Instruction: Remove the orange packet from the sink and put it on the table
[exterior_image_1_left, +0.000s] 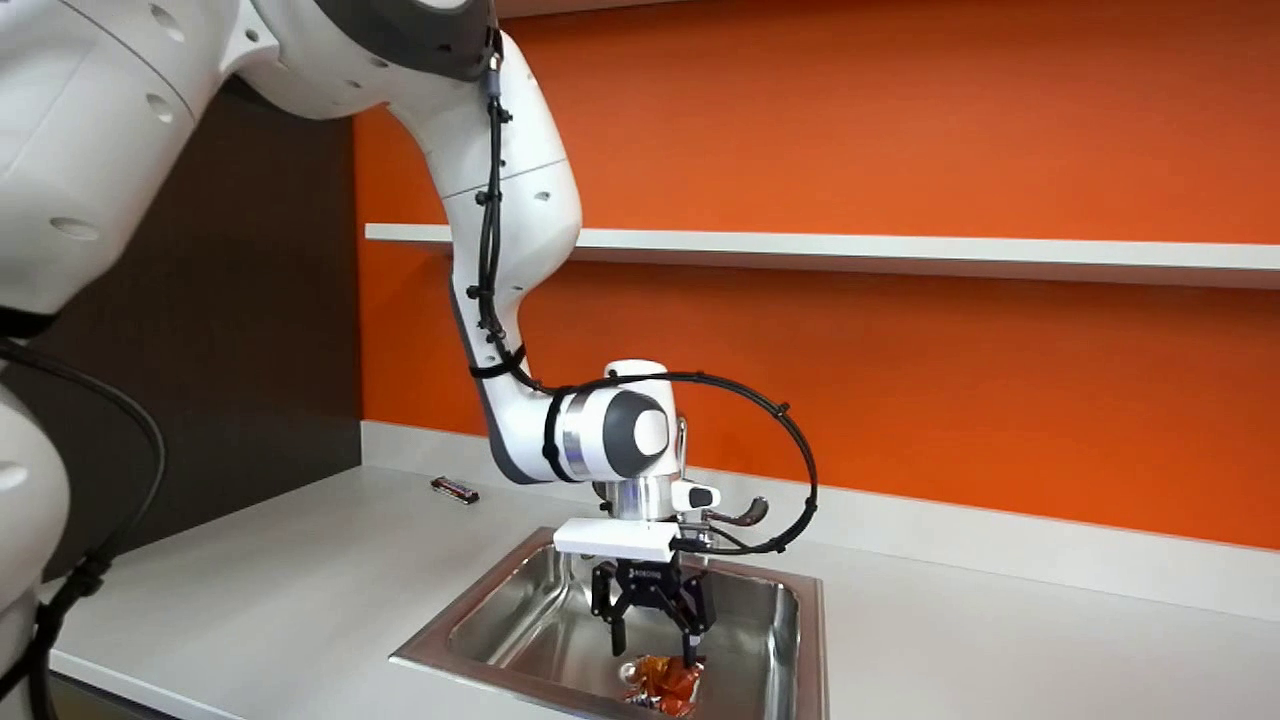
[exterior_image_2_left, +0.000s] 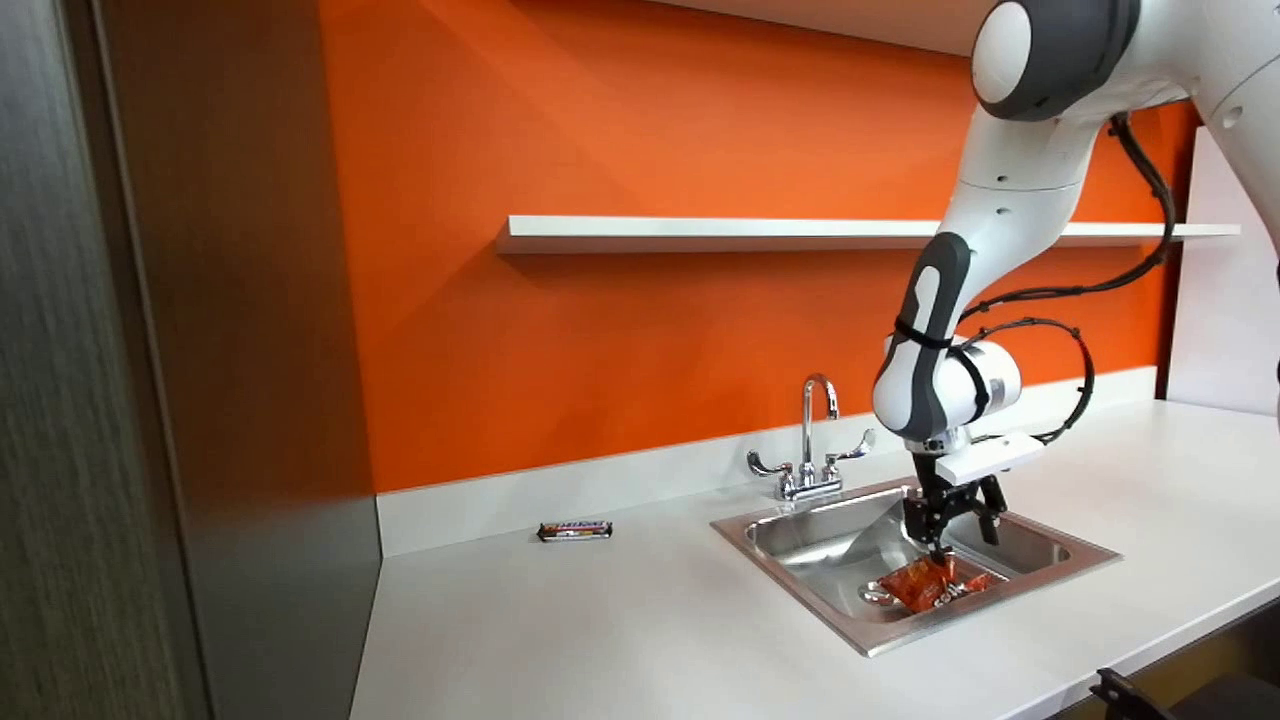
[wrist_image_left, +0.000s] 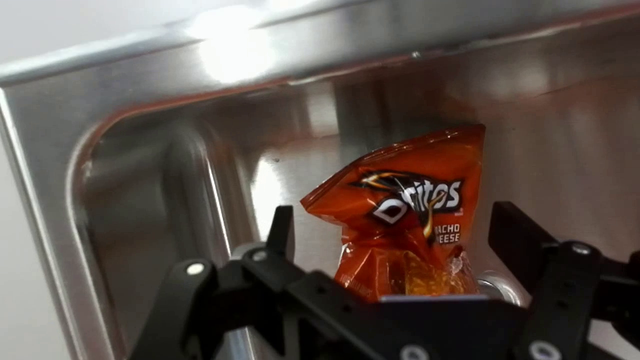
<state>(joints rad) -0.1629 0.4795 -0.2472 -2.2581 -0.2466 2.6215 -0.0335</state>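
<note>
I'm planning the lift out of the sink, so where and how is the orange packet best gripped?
Probably from above, pinching the orange packet across its middle: it lies creased, printed face up, and in the wrist view the open end effector spans its width.

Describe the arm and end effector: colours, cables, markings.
White, rounded arm with dark grey sections. Black cables, held by black straps, run along it and loop out near the wrist. White box above the end effector, itself black, two-fingered, with small pale lettering too small to read clearly.
</note>
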